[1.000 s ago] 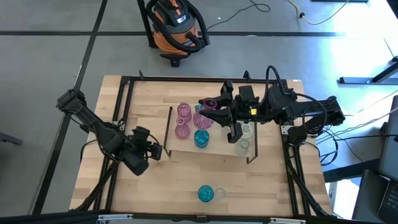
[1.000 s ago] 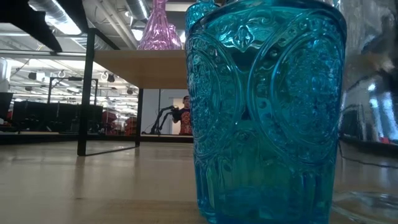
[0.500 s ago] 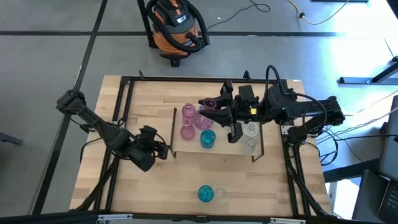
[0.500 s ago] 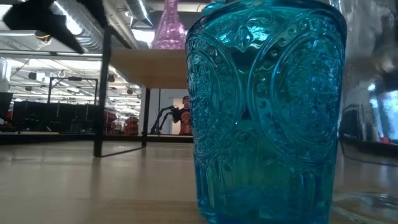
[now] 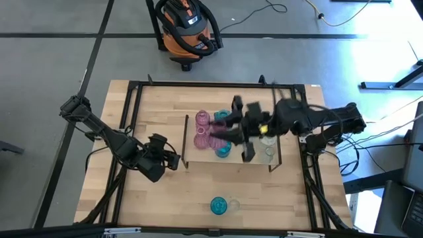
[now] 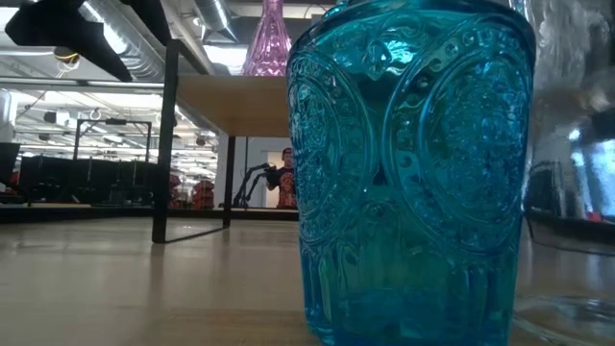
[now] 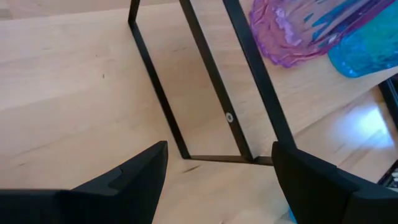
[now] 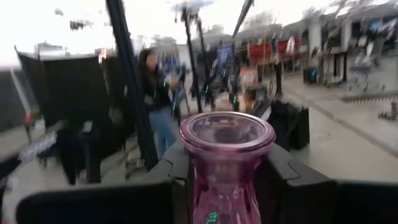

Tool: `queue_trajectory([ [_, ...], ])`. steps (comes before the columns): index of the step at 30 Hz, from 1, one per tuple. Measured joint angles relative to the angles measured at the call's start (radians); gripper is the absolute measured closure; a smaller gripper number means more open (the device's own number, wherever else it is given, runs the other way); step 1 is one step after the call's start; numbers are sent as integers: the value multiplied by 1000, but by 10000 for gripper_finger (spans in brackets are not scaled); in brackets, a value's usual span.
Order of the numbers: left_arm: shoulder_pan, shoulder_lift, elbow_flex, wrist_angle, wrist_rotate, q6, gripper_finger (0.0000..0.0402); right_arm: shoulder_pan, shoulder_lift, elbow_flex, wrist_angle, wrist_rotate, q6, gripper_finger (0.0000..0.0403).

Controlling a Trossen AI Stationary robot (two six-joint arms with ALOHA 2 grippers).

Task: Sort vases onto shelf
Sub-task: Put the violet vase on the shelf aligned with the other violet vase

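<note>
The right claw is clenched on a pink vase: in its wrist view the vase stands upright between the two dark fingers, its round rim facing the camera. From above, this claw is motion-blurred over the middle of the shelf. It has swung toward the front since half a second ago, when it was sharp and held the pink vase above the shelf's far edge.

The left claw is released, its fingers spread wide just beside the shelf's left dark end bracket. It has kept its place over the last half second, after coming in toward the shelf from farther left a second ago.

On the shelf, two pink vases stand at the left end, a teal-blue vase is near the middle and clear vases are at the right end. The shelf with its load sits farther right than it did a second ago.

On the surface near the front edge, a blue embossed glass and a clear vase just beside it are unmoved; the blue one fills the low view.
</note>
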Motion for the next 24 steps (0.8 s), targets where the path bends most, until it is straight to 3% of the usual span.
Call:
queue_trajectory([
  [6,-32,-34,0,12,-27,-3,120,77,62,-3,-53,105,-25,317],
  [11,-88,-113,0,152,-157,124,120,123,104,-2,-30,237,-53,317],
  [15,-139,-197,0,456,-242,498,120,119,123,-2,-39,256,-26,317],
  [19,-146,-226,2,762,-158,977,120,97,133,-1,-33,248,1,317],
  [21,-138,-223,2,815,-107,1121,120,90,137,-2,-41,245,16,317],
  [24,-113,-223,2,838,-83,1199,120,79,137,-2,-46,223,29,317],
])
